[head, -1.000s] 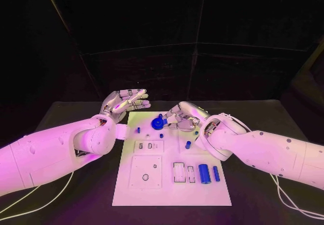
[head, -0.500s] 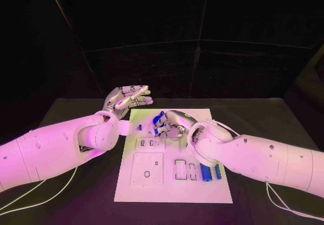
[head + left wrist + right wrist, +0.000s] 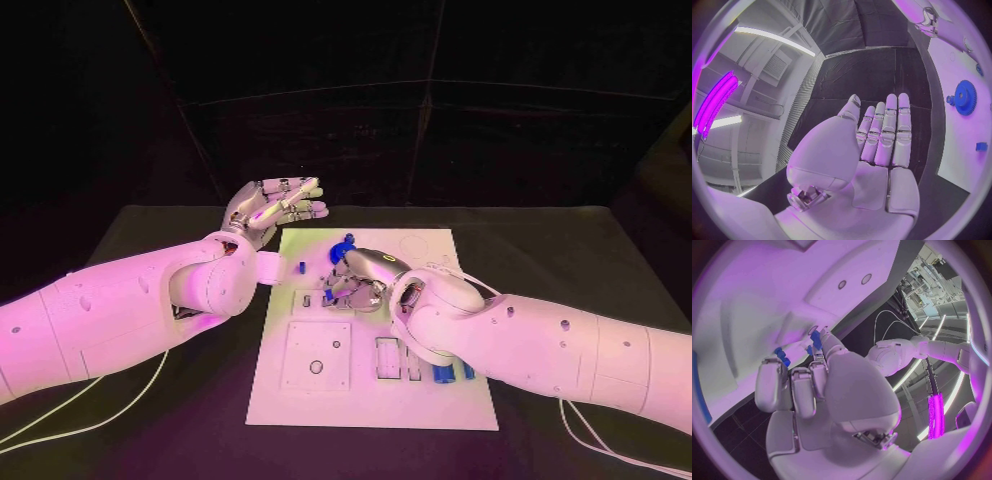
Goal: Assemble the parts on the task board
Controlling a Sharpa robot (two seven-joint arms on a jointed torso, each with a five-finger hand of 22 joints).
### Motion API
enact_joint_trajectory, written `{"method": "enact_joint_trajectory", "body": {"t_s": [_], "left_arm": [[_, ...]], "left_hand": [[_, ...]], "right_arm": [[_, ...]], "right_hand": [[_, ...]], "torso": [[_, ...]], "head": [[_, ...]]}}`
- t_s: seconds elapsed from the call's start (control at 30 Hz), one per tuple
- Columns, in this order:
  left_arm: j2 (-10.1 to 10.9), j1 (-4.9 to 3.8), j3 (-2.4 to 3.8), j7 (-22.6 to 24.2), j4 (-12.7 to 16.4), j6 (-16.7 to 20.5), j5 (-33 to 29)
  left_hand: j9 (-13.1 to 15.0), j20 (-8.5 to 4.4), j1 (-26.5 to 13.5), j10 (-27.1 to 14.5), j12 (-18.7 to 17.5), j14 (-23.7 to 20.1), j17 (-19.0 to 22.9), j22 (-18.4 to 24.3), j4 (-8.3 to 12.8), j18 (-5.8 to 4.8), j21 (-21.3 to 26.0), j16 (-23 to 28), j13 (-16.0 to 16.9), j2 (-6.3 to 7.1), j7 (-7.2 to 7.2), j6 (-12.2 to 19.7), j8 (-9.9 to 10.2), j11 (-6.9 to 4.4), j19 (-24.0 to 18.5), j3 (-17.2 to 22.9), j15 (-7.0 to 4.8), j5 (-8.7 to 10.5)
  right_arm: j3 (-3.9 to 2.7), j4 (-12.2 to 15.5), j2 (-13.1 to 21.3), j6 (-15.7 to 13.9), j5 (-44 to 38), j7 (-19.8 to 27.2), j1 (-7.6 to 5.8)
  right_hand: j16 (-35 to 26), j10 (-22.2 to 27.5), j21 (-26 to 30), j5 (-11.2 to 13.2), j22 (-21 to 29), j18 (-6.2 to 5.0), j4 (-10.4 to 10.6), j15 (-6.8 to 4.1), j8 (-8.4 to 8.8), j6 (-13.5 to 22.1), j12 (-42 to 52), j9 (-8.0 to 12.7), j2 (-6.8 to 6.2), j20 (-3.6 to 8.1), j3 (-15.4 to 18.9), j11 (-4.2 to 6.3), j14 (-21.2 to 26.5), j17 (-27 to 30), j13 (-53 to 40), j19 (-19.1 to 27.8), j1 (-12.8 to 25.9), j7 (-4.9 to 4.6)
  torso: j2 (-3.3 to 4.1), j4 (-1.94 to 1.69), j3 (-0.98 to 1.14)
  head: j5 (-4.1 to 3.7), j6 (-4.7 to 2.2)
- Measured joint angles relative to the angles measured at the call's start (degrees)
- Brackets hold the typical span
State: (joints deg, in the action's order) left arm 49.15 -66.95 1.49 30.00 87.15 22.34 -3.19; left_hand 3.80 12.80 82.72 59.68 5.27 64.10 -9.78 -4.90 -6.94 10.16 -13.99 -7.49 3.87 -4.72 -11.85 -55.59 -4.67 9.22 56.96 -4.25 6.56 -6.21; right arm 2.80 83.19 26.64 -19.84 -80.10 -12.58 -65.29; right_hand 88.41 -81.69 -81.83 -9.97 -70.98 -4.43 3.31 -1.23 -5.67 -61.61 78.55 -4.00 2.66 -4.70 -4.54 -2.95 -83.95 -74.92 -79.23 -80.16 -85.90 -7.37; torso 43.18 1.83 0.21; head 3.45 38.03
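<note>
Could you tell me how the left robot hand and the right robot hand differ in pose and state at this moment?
The left robot hand is raised beside the task board, fingers straight and holding nothing; the right robot hand is curled down over the board. The left is off the board's far left corner; the right is over its middle, fingertips among small blue parts. Both are silver and white on white arms.

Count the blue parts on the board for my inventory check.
6: a large gear and a small gear at the far end, a small peg to its left, one piece at the right hand's fingertips, two cylinders beside the right forearm. More may hide under that arm.
</note>
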Motion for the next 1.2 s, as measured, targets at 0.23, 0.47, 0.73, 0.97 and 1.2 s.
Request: {"method": "enact_joint_trajectory", "body": {"t_s": [0.23, 0.47, 0.73, 0.97, 1.2], "left_arm": [[0.0, 0.0, 0.0, 0.0, 0.0, 0.0, 0.0], [0.0, 0.0, 0.0, 0.0, -0.1, 0.0, 0.0], [-0.1, 0.0, 0.0, 0.0, -0.2, 0.0, 0.0], [-0.1, 0.0, 0.0, 0.0, -0.2, 0.0, 0.0], [-0.1, 0.0, 0.0, 0.0, -0.3, 0.0, 0.0]], "left_hand": [[0.0, 0.0, 0.0, 0.0, 0.0, 0.0, 0.0, 0.0, 0.0, 0.0, 0.0, 0.0, 0.0, 0.0, 0.0, 0.0, 0.0, 0.0, 0.0, 0.0, 0.0, 0.0], [0.0, 0.0, 0.0, 0.0, 0.0, 0.0, 0.0, 0.0, 0.0, 0.0, 0.0, 0.0, 0.0, 0.0, 0.0, 0.0, 0.0, 0.0, 0.0, 0.0, 0.0, 0.0], [0.0, 0.0, 0.0, 0.0, 0.0, 0.0, 0.0, 0.0, 0.0, 0.0, 0.0, 0.0, 0.0, 0.0, 0.0, 0.0, 0.0, 0.0, 0.0, 0.0, 0.0, 0.0], [0.0, 0.0, 0.0, 0.0, 0.0, 0.0, 0.0, 0.0, 0.0, 0.0, 0.0, 0.0, 0.0, 0.0, 0.0, 0.0, 0.0, 0.0, 0.0, 0.0, 0.0, 0.0], [0.0, 0.0, 0.0, 0.0, 0.0, 0.0, 0.0, 0.0, 0.0, 0.0, 0.0, 0.0, 0.0, 0.0, 0.0, 0.0, 0.0, 0.0, 0.0, 0.0, 0.0, 0.0]], "right_arm": [[0.01, -0.2, 0.0, 0.8, -1.0, -0.8, 0.2], [-0.04, -0.2, 0.0, 1.1, -1.9, -1.5, 0.23], [-0.1, -0.2, 0.0, 1.4, -2.7, -2.0, 0.2], [-0.2, -0.2, 0.1, 2.0, -3.7, -2.5, 0.12], [-0.28, -0.1, 0.1, 2.7, -4.6, -3.0, 0.02]], "right_hand": [[0.0, 0.0, 0.0, -0.1, 0.0, 0.0, 0.0, 0.0, -0.25, 0.0, 0.0, 0.0, 0.0, 0.0, 0.0, 0.0, 0.0, 0.0, 0.0, 0.0, 0.0, 0.0], [0.0, 0.0, 0.0, -0.1, 0.0, 0.0, -0.1, 0.0, -0.24, 0.0, 0.0, 0.1, -0.01, 0.0, -0.1, 0.0, 0.0, 0.0, 0.0, 0.0, 0.0, 0.02], [0.0, 0.0, 0.0, -0.1, 0.1, 0.0, -0.1, 0.0, -0.17, 0.0, 0.0, 0.1, -0.02, 0.0, -0.1, 0.0, 0.0, 0.0, 0.0, 0.0, 0.0, 0.03], [0.0, 0.2, 0.0, -0.1, 0.1, 0.0, -0.3, 0.0, -0.09, -0.1, -0.3, 0.0, -0.5, 0.0, -0.3, 0.22, 0.0, 0.0, 0.0, 0.0, 0.5, -0.11], [0.0, 0.0, 0.0, 0.3, 0.4, 0.0, -0.2, 0.0, -0.08, -0.2, -0.8, 0.0, -1.3, 0.0, -0.6, 0.41, 0.0, 0.0, 0.1, 0.0, 1.3, -0.01]], "torso": [[0.0, -0.01, -0.02], [-0.01, 0.0, -0.02], [-0.01, 0.03, 0.0], [-0.01, 0.08, -0.01], [-0.02, 0.09, -0.03]], "head": [[0.13, 0.09], [0.17, 0.26], [0.26, 0.39], [0.24, 0.43], [0.09, 0.43]]}}
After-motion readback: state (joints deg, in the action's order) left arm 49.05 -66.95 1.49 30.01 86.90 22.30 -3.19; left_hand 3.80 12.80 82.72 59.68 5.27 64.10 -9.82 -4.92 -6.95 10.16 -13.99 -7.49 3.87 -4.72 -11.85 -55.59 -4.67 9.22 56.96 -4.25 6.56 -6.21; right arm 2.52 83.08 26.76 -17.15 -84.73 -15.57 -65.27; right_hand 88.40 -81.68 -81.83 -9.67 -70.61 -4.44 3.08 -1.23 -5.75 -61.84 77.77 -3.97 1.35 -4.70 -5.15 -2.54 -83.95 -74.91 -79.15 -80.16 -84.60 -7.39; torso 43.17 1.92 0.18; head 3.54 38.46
